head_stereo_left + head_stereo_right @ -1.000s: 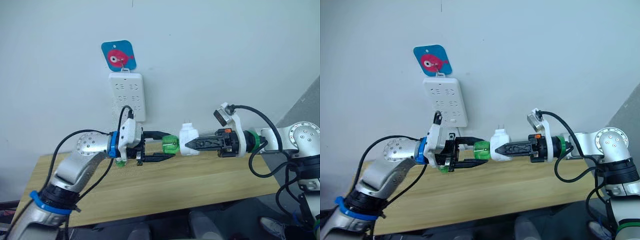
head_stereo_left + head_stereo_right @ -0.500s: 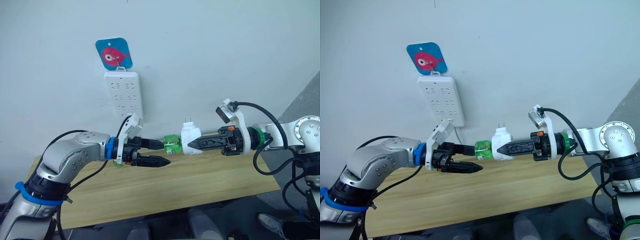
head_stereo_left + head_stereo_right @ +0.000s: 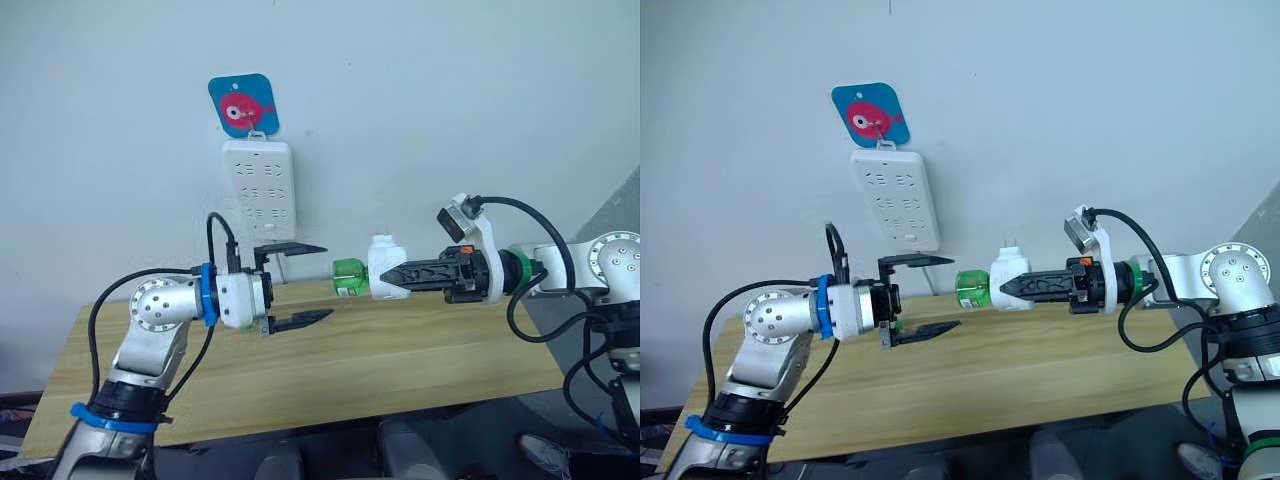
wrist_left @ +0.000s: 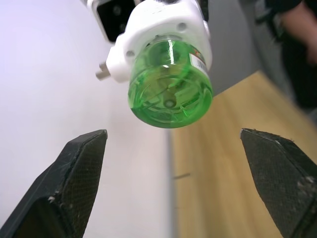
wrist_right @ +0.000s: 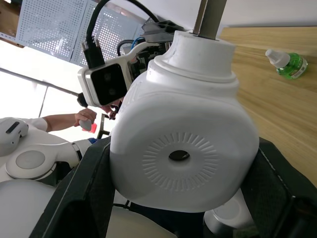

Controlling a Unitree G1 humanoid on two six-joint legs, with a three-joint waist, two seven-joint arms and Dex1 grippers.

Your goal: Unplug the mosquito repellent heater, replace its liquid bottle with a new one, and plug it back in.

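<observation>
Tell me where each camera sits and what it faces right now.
Head stereo pair: looks forward and down at both arms, wooden table, power strip.
Left wrist: looks along the open left end effector at the green bottle.
Right wrist: looks along the right end effector clamping the heater.
Wrist views share the heater.

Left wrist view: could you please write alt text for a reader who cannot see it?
A green liquid bottle, screwed into the white mosquito repellent heater, points its round base at the camera. The left gripper is open, its two black fingers apart below the bottle, not touching it.
</observation>
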